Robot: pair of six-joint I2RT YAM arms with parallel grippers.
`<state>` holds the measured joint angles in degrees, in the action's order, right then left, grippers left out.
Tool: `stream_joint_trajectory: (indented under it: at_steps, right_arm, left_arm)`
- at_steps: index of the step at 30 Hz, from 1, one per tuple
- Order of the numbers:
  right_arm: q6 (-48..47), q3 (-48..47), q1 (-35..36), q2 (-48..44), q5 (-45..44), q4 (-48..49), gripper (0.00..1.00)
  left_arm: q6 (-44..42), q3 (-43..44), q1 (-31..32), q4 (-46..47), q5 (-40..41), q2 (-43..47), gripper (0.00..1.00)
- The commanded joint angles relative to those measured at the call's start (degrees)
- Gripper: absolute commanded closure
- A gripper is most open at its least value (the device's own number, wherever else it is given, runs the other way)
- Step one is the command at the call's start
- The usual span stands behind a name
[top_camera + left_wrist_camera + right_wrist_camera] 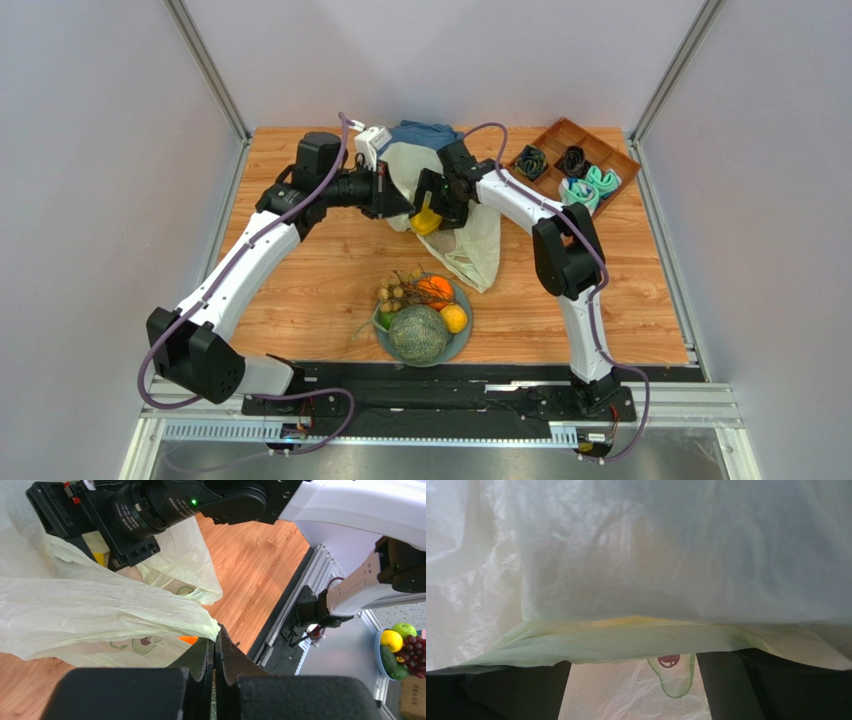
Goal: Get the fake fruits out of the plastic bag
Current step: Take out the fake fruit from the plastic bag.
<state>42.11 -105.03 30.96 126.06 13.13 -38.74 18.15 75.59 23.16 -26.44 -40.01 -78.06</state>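
Observation:
The plastic bag lies crumpled at mid-table, its top lifted between both grippers. My left gripper is shut on a fold of the bag's edge, seen close in the left wrist view. My right gripper is open with its fingers wide apart inside the bag, film draped over them. A yellow piece shows just under the right gripper. On a grey plate near the front sit the melon, an orange, a yellow fruit and tan pieces.
A wooden compartment tray with rolled socks stands at the back right. A blue cloth lies behind the bag. The black rail runs along the table's front edge.

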Motion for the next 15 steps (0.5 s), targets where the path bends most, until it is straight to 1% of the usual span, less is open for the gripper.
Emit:
stream_joint_trajectory:
  at_steps: [1, 4, 5, 7, 10, 11, 12, 13, 15]
  right_arm:
    - [2.63, 0.00, -0.20, 0.50, -2.14, -0.37, 0.12]
    - [3.15, -0.35, -0.02, 0.50, -2.40, -0.63, 0.21]
    - [3.50, -0.43, -0.02, 0.50, -2.58, -1.16, 0.28]
    - [3.86, -0.44, -0.11, 0.42, -2.84, -1.86, 0.31]
    - [4.12, 0.26, -0.11, 0.15, -2.23, -2.04, 0.43]
    - [4.12, 0.53, -0.20, 0.06, -1.97, -2.04, 0.51]
    - [4.04, 0.79, -0.20, -0.20, -1.79, -2.04, 0.56]
    - [3.77, 1.40, -0.29, -0.72, -1.61, -2.04, 0.63]
    - [3.25, 2.11, -0.64, -1.34, -0.47, -2.04, 0.72]
  left_arm:
    - [0.92, -0.36, -0.04, 1.21, -3.23, 2.83, 1.00]
    - [0.75, 0.17, -0.04, 1.39, -3.50, 2.65, 1.00]
    - [0.74, 0.52, -0.04, 1.39, -3.76, 2.56, 1.00]
    - [0.57, 0.96, -0.04, 1.30, -3.94, 2.22, 1.00]
    - [-0.22, 1.49, -0.04, 0.95, -3.94, 2.04, 1.00]
    - [-0.66, 1.66, -0.04, 0.69, -3.76, 2.04, 1.00]
    - [-0.92, 1.66, 0.04, 0.51, -3.76, 2.04, 1.00]
    - [-1.27, 1.75, -0.04, 0.33, -3.76, 1.95, 1.00]
    - [-2.24, 1.66, -0.04, -0.11, -3.24, 1.86, 1.00]
